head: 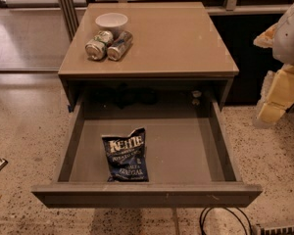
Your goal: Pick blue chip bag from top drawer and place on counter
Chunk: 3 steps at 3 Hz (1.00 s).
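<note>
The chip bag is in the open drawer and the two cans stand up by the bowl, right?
No: the camera view shows the two cans lying on their sides by the bowl on the counter. The blue chip bag is in the open top drawer. The pincer is off to the drawer's right.

Chip bag (126, 155) is laid in top drawer (186, 151), left of centre, toward the front. On counter (176, 38) behind, two cans (108, 45) are set before bowl (111, 21), rear left. Gripper (274, 106) is held off to the right of the counter.
</note>
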### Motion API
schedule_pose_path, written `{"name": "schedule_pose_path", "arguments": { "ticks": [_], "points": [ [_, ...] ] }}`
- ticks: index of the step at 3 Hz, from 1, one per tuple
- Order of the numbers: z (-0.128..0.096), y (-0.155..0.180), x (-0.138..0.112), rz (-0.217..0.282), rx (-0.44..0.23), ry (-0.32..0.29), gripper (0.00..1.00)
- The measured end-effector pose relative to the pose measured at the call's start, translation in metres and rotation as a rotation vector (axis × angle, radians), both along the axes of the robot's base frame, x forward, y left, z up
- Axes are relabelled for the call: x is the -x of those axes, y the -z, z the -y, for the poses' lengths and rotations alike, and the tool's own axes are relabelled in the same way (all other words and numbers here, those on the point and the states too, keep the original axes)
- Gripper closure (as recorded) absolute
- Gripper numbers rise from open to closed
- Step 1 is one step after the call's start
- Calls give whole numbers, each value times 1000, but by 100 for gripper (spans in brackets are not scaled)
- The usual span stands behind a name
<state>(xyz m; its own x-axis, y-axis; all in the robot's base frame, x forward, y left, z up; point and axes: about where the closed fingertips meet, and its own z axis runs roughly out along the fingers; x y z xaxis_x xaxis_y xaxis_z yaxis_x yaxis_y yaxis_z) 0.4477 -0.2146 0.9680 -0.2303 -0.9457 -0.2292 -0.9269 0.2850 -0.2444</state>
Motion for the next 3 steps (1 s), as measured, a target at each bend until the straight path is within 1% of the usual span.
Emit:
{"name": "schedule_pose_path", "arguments": {
  "ticks": [1,2,3],
  "points": [
    [-11,31,-21,-12,-56,-7,0],
    [-30,74,-39,-38,-147,-27,0],
    [-59,119,-43,-66,-269,-52,0]
  ]
}}
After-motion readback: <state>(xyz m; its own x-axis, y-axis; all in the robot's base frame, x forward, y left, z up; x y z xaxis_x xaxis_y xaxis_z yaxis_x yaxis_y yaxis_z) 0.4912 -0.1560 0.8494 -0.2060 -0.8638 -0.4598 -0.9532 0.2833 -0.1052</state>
